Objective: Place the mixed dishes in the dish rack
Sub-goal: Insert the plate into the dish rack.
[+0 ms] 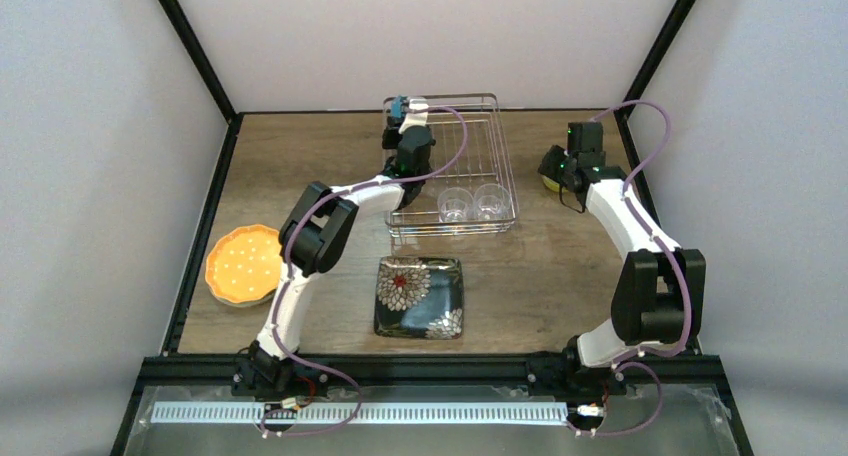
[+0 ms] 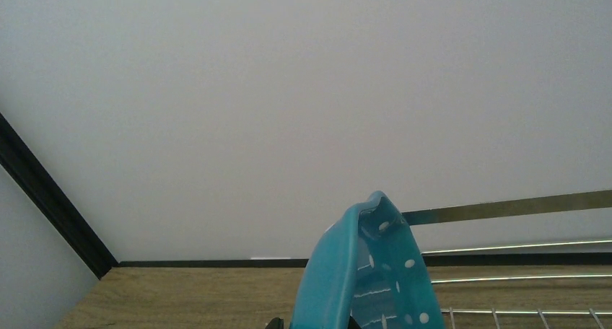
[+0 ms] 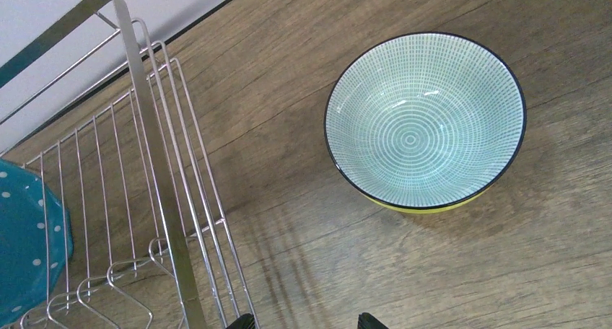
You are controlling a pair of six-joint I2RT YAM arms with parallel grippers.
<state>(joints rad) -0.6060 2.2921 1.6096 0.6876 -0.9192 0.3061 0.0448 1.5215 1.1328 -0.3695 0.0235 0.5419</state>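
Blue dotted plate (image 2: pixel 368 271) is on edge at the far-left corner of the dish rack (image 1: pixel 505 166), rim up, long axis near vertical, dotted face toward the rack wires. Left hand (image 1: pixel 399 113) grips its lower edge. Step: slotting this plate. Next move likely needs lowering between the wires, then release. Right hand (image 3: pixel 307 320) is open and empty above the teal-lined bowl (image 3: pixel 426 120) on the table (image 3: pixel 447 271) beside the rack. 2 glass cups (image 1: pixel 455 204) sit in the rack.

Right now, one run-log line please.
left gripper shut on blue plate at dish rack | right gripper open near bowl | glass cups racked | orange plate, floral plate unracked
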